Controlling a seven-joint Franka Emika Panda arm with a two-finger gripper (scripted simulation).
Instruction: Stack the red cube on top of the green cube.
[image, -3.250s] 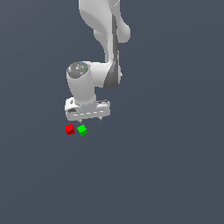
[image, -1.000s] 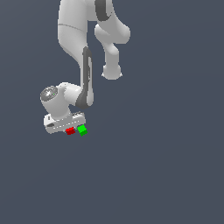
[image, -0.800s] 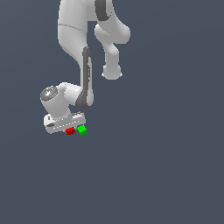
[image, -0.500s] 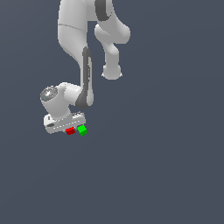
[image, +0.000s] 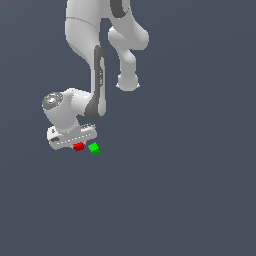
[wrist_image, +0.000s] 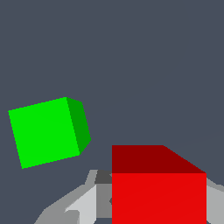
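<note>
On the flat grey surface (image: 190, 200), whose edges lie outside both views so no corner can be named, the red cube (image: 78, 146) sits just beside the green cube (image: 93, 148), the red one toward the exterior view's left and the green one toward its right, with a narrow strip of grey showing between them. The green cube stands alone on the surface, turned at a slight angle to the red one, with nothing on top of it. The white arm (image: 95, 85) bends down from the upper part of the exterior view, and its gripper (image: 76, 145) is low over the red cube, the pale hand body lying directly above and partly in front of it. In the wrist view the red cube (wrist_image: 158, 192) fills the near foreground with its bright front face and darker top face showing, and pale grey fingers (wrist_image: 83, 203) appear on either side of it, close against its sides. The fingers seem drawn in around the red cube, though whether they are actually pressing on it cannot be told from either view. The green cube (wrist_image: 46, 131) lies apart from the fingers in the wrist view, untouched by them.
</note>
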